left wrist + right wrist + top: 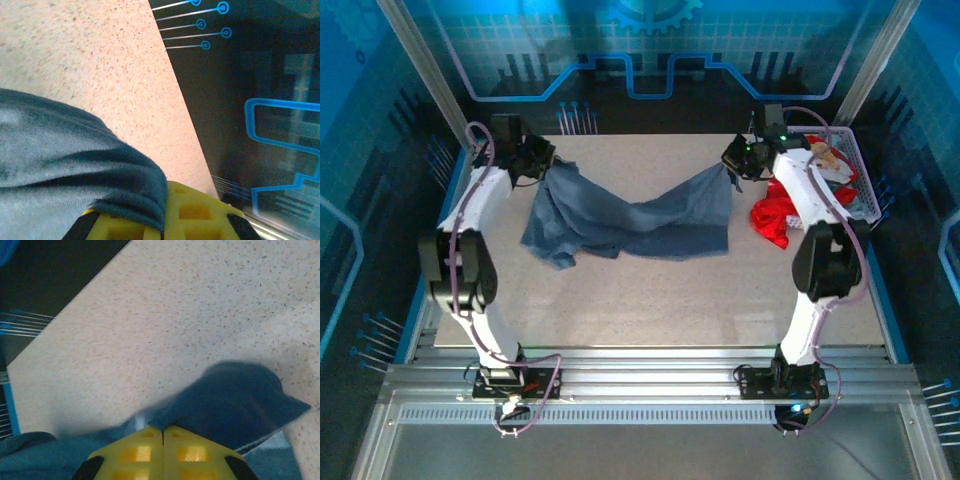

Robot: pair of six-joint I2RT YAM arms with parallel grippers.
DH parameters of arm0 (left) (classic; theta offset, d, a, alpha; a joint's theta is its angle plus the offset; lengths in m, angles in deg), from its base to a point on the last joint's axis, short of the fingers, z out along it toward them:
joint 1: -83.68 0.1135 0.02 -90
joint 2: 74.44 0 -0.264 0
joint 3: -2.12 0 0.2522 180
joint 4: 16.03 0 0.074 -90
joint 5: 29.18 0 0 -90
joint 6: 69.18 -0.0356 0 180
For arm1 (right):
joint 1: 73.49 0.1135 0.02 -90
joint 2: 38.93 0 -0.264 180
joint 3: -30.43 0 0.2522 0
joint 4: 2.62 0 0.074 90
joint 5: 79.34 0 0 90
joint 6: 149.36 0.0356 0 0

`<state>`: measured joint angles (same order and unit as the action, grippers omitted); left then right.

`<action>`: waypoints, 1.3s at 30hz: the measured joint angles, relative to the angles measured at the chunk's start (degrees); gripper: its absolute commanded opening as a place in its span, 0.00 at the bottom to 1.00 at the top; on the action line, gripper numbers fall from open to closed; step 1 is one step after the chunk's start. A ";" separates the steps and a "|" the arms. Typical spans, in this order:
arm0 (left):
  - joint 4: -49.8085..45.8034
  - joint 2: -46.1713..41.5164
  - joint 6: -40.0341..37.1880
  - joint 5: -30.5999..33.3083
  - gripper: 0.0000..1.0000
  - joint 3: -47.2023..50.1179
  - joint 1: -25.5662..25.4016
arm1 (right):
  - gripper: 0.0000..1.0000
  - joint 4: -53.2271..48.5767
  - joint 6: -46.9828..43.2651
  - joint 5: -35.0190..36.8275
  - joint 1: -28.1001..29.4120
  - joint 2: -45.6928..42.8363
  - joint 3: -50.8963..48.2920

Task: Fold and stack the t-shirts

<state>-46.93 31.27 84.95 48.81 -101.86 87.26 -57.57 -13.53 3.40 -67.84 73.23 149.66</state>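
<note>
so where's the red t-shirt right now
In the top view the red t-shirt lies bunched at the table's right edge, partly behind the right arm, in the mesh basket and spilling over its left side toward the blue t-shirt.

Dim bluish light, soft blurred wrist views

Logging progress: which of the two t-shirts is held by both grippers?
The slate-blue t-shirt, stretched between the left gripper and right gripper; the red t-shirt lies bunched off to the right, held by neither.
</note>
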 measured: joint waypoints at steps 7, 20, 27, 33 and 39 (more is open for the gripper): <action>-0.70 -5.64 -6.71 -1.01 0.72 4.74 1.68 | 0.60 -3.41 -2.12 1.68 -0.46 1.01 2.51; -9.79 -20.76 -13.00 2.45 0.58 37.27 13.55 | 0.47 1.18 2.51 2.38 3.69 -26.60 -41.13; -7.43 -14.64 -15.72 1.09 0.50 37.13 14.71 | 0.37 5.60 2.80 2.32 3.69 -16.46 -42.53; -5.20 -8.83 -16.70 -0.57 0.36 37.00 14.71 | 0.28 6.38 2.78 2.43 3.72 -8.61 -38.88; -2.64 -6.05 -17.05 -2.43 0.07 36.35 14.62 | 0.09 6.58 2.78 3.17 3.87 -5.46 -35.17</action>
<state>-49.58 25.22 67.91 46.38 -65.51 101.88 -51.00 -10.76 6.57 -63.97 67.77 114.49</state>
